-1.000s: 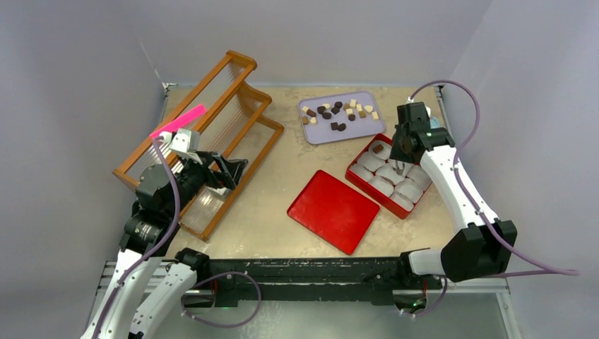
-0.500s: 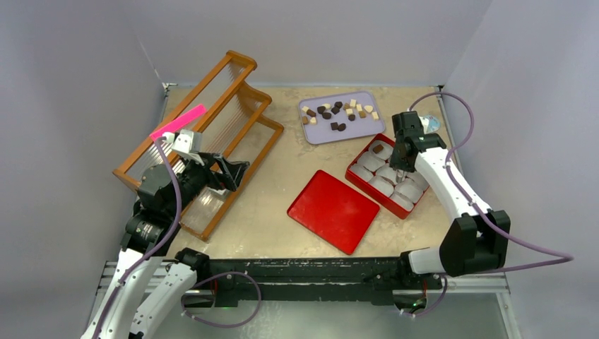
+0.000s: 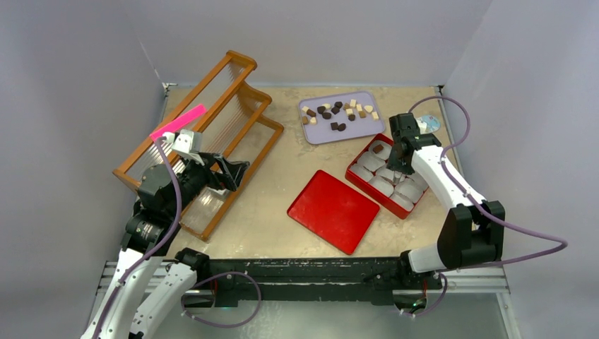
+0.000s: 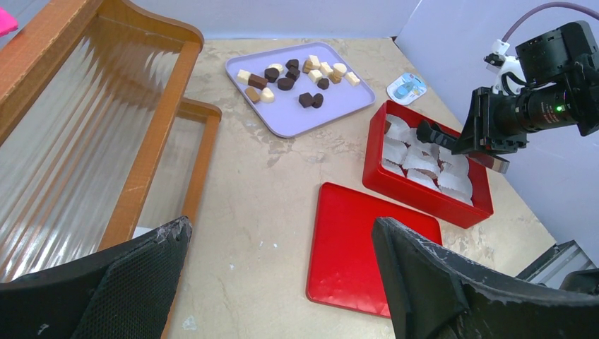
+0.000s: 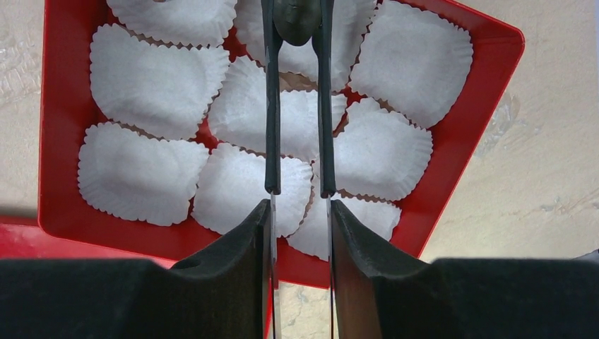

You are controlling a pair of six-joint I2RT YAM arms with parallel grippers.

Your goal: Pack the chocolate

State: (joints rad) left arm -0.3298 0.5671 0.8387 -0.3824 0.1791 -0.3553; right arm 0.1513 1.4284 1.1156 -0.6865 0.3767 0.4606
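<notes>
Several dark, mid-brown and cream chocolate pieces (image 3: 337,113) (image 4: 293,74) lie on a lilac tray (image 3: 321,134). One brown piece (image 3: 378,149) sits in the far corner of the red box (image 3: 351,171) (image 5: 56,176), which is lined with white paper cups (image 5: 148,70). My right gripper (image 3: 400,164) (image 5: 298,212) hangs over the box, shut on thin tweezers (image 5: 272,141). A dark rounded piece (image 5: 297,18) sits between the tweezer tips above the cups. My left gripper (image 3: 229,173) (image 4: 282,240) is open and holds nothing, at the left beside the wooden rack.
The flat red lid (image 3: 333,210) (image 4: 360,247) lies on the table left of the box. A wooden rack (image 3: 205,127) with ribbed panels fills the left side, with a pink strip (image 3: 178,121) at its top. A small blue-and-white disc (image 3: 428,124) lies behind the box.
My right arm has folded in and shifted the tweezers lower and slightly nearer over the cups in the box. The left arm has not moved.
</notes>
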